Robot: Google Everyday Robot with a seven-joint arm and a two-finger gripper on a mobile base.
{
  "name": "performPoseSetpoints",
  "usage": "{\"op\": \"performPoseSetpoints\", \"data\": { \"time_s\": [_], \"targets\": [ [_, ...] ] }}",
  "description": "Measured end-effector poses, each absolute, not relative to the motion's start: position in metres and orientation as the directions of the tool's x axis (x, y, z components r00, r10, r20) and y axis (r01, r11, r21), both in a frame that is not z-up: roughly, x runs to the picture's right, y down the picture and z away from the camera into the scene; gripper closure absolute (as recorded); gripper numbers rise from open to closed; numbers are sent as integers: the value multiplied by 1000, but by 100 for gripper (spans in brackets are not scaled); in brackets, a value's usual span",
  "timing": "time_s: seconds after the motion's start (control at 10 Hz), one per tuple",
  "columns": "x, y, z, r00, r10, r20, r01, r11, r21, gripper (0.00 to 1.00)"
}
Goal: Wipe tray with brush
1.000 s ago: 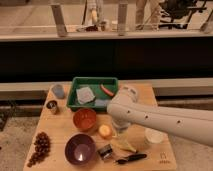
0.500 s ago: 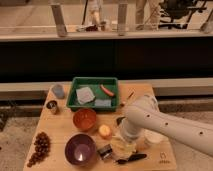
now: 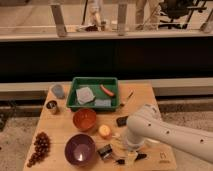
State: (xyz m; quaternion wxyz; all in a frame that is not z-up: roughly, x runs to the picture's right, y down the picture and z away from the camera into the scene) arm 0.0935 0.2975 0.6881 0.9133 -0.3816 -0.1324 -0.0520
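Since the earlier frames the white arm has swung away from the right front corner of the tray and come down toward the near edge of the counter [image 3: 61, 128], so its end now points down at the front right part of the wood. The tool [image 3: 129, 156] sits low there, right over the brush [image 3: 140, 157]. The wrist above covers most of it, so I cannot tell whether it is apart, together or clamped on anything, nor whether it touches the brush. The brush lies flat near the front edge, its slim dark handle running roughly left to right and showing on both sides of the tool. Just to the left lies a small dark and silvery object [image 3: 105, 151], and beyond that stands the purple bowl [image 3: 80, 148]. Behind these a round yellow-orange fruit [image 3: 104, 131] rests close to the orange bowl [image 3: 85, 119], and a flat black block [image 3: 121, 120] lies beside the arm's bend. The green tray [image 3: 93, 80] stands at the back middle of the counter, well apart from the brush; in it are a grey square pad [image 3: 85, 95], a pale flat piece [image 3: 102, 103] and an orange-red oblong item [image 3: 106, 90]. A thin dark stick [image 3: 127, 96] lies just right of the tray. On the left side stand a grey cup [image 3: 58, 91] and a small dark can [image 3: 51, 106], with a bunch of dark grapes [image 3: 39, 147] toward the front left corner.
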Motion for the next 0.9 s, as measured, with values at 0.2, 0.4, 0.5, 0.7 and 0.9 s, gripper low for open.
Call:
{"op": "performPoseSetpoints", "data": {
  "time_s": [0.2,0.4,0.5,0.7,0.9],
  "targets": [
    [94,308,692,954,12,301,208,698,-686,20],
    [95,319,697,948,22,318,215,694,-687,20],
    [96,324,700,944,27,329,220,690,-689,20],
    [97,334,707,940,34,340,227,680,-697,20],
    [100,343,715,938,47,345,227,669,-707,20]
  ]
}}
